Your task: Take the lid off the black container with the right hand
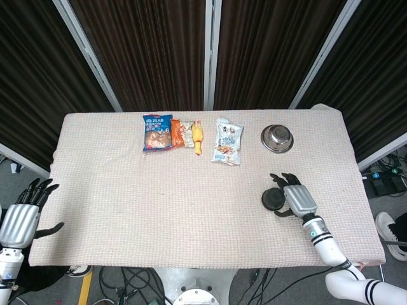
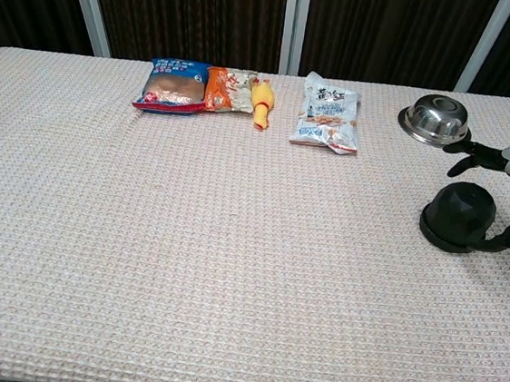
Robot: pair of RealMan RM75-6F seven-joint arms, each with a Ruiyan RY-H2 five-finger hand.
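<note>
left hand (image 1: 22,213): hanging off the near-left corner of the worktop (image 2: 183,266), fingers spread, holding nothing.

snack bags (image 2: 211,88): lying along the far edge, well apart from the action.

black container: small round black plastic container with a domed lid (image 2: 458,215) is sitting near the right edge, in front of the steel bowl (image 2: 437,118).

right hand (image 1: 299,199): hovering just beside it, fingers (image 2: 473,154) fanned out around the dome, not clamping.

handling: probably light, stiff and a bit slick, so I'd be wrapping the dome's sides, or the whole pot is sliding.
</note>
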